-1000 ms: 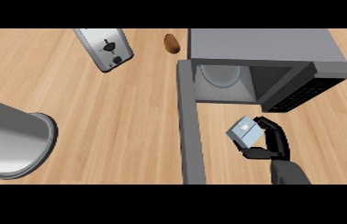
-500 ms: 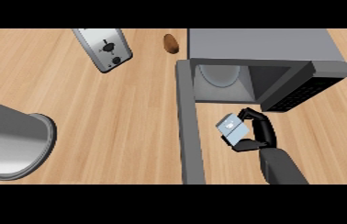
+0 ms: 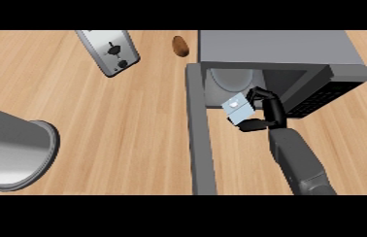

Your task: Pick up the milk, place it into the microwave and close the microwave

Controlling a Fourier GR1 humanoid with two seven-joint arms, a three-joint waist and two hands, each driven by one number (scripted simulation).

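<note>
Carried forward since the earlier frames, the milk now sits at the microwave mouth, right hand curled round it; judged next: set it inside, then swing the door closed

Right hand curls round the milk, hiding the carton's right side and lower corner. The microwave runs past the right edge, its cavity floor partly screened by milk and hand; its keypad marks are too small to read. The open door is seen edge-on, so its face is hidden. A grey pot is cut by the left edge. The small brown item beside the toaster cannot be identified.
</note>
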